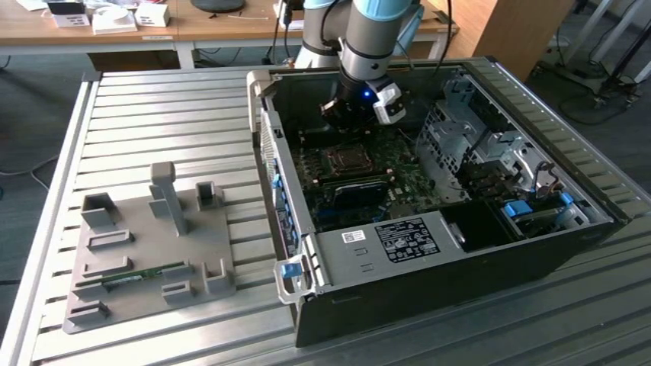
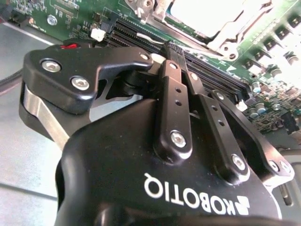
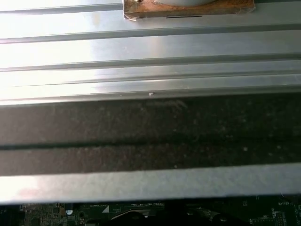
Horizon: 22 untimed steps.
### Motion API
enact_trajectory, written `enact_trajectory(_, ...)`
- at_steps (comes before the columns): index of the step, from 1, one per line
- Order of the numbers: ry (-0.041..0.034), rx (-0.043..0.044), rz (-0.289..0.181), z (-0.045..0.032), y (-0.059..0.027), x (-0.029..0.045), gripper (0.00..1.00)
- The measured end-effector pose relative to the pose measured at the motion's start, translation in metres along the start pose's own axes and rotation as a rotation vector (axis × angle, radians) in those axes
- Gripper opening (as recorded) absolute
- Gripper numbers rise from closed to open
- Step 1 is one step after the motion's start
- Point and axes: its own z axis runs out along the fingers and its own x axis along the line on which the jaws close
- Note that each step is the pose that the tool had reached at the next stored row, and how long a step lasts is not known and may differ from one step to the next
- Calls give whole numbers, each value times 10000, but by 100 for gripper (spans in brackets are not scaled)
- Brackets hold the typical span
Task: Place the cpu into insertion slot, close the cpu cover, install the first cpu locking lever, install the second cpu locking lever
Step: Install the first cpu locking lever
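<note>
My gripper [image 1: 346, 119] hangs inside the open computer case [image 1: 549, 252], over the back part of the green circuit board [image 1: 407, 183]. In the second wrist view its black fingers [image 2: 167, 70] come together at the tips, shut, with nothing seen between them, just above the long black memory slots [image 2: 207, 70]. Beyond the tips lies the insertion slot [image 1: 346, 158]. The cpu [image 2: 207, 12] shows there as a bright pale face, with the silver cpu cover [image 2: 228, 40] lying around it. Whether the locking levers are latched cannot be told.
The case lies on its side on a slatted metal table [image 1: 163, 107]. A grey fixture plate [image 1: 142, 252] with upright holders and a memory stick [image 1: 133, 276] sits at the exterior view's left. Drive cages and cables [image 1: 489, 152] fill the case's right side. The first wrist view shows the case wall [image 3: 150, 132].
</note>
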Motion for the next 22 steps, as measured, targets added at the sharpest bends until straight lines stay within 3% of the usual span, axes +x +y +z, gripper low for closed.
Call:
enact_trajectory(8,-21,-1,127,1,1,-1,11)
enact_trajectory(13,-16,-109,138,2,1,-4,11)
enact_trajectory(22,-65,-102,413,10,0,-10,11)
